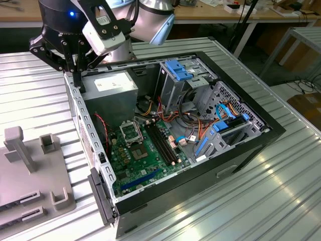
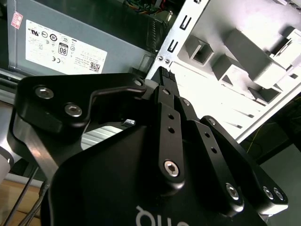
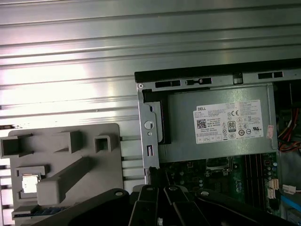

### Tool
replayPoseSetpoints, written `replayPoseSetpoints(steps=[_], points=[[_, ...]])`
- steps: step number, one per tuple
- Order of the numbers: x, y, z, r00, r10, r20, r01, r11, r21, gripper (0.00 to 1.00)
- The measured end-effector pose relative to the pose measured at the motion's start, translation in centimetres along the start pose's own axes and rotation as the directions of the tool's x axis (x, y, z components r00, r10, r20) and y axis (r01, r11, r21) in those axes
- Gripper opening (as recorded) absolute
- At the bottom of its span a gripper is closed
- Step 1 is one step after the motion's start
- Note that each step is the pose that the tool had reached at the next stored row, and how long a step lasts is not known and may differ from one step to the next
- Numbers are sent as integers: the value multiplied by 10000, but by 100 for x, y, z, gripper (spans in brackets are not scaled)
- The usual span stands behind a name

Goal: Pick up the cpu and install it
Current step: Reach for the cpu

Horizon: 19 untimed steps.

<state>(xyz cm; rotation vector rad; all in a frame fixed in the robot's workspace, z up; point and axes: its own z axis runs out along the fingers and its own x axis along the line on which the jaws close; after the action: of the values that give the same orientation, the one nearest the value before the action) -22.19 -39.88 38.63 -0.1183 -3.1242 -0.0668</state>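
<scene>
Fixture plate: one grey plastic fixture plate (image 1: 20, 183) on the ribbed metal bench (image 1: 281, 201), at the exterior view's left.
Cpu: one small silver-grey square cpu (image 3: 29, 182), lying flat in the plate's square recess.
Gripper: one black gripper (image 1: 78, 86), fingers together, at the case's rim.
Case: one open black computer case (image 1: 200, 186) holding one grey power-supply box (image 1: 113, 90), one green motherboard (image 1: 140, 165) and one metal-framed socket (image 1: 131, 132).

Green motherboard (image 1: 135, 160), blue drive clips (image 1: 179, 69), grey power supply (image 1: 111, 89), silver cpu (image 3: 29, 183), ribbed table (image 1: 281, 201).
</scene>
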Motion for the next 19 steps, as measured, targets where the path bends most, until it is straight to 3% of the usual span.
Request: replayPoseSetpoints(steps=[19], points=[[47,-4,1,10000,1,0,-1,10000,0,11]])
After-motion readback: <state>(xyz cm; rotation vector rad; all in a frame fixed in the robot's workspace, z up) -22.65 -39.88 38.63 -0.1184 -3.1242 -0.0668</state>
